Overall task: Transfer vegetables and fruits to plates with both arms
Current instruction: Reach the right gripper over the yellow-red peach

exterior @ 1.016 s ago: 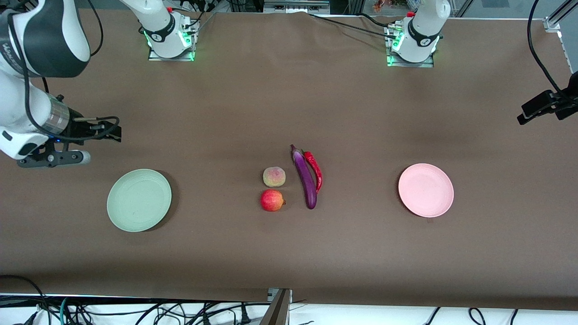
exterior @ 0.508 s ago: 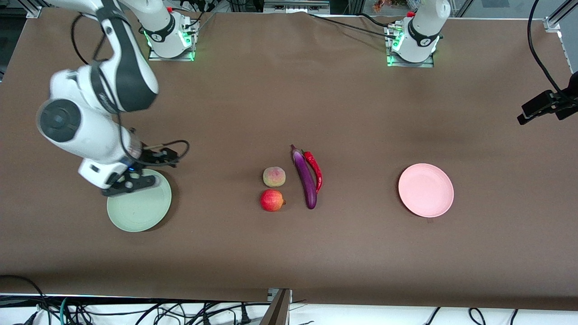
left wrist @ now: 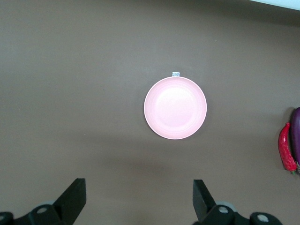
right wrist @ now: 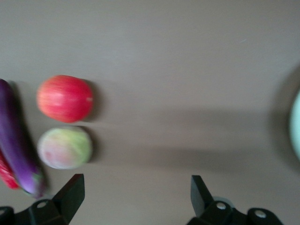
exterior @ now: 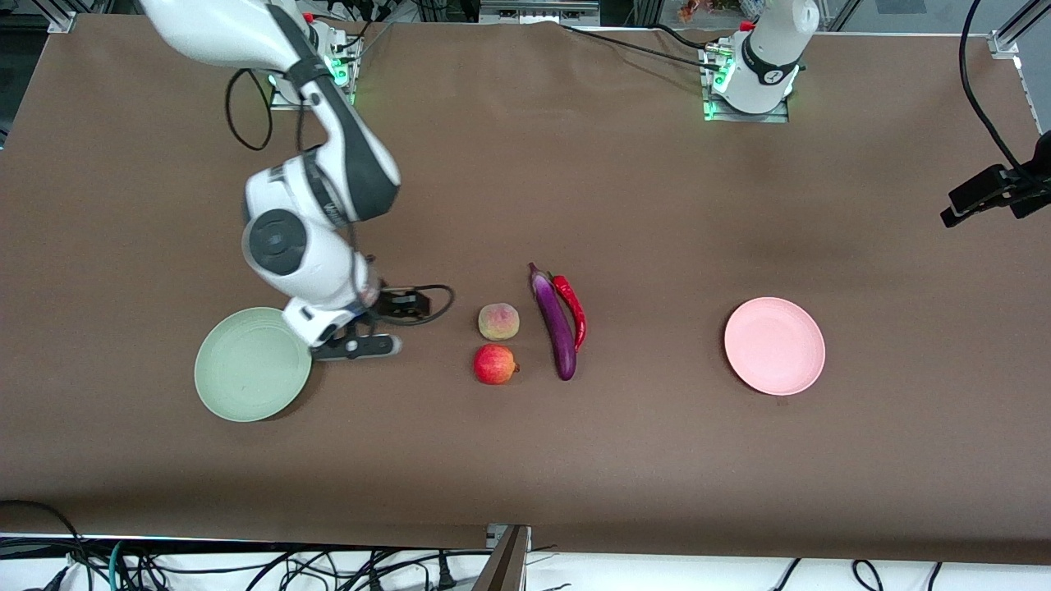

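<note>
A peach (exterior: 498,321) and a red pomegranate-like fruit (exterior: 495,364) lie mid-table, the fruit nearer the front camera. Beside them, toward the left arm's end, are a purple eggplant (exterior: 555,324) and a red chili (exterior: 572,308), touching. My right gripper (exterior: 361,341) hangs open and empty over bare cloth between the mint green plate (exterior: 253,364) and the fruits. Its wrist view shows the red fruit (right wrist: 64,98), peach (right wrist: 64,147), eggplant (right wrist: 16,136) and my right gripper (right wrist: 136,187). My left gripper (left wrist: 139,187) is open and empty, high over the cloth by the pink plate (left wrist: 175,108).
The pink plate (exterior: 774,345) sits toward the left arm's end, with a small tag (left wrist: 176,74) at its rim. My black left gripper juts in at that end. Cables (exterior: 246,566) hang below the table's front edge. Brown cloth covers the table.
My right arm has swung from the table's right-arm end, across the green plate, to the cloth between that plate and the fruits. Fruits, vegetables and plates have not moved.
</note>
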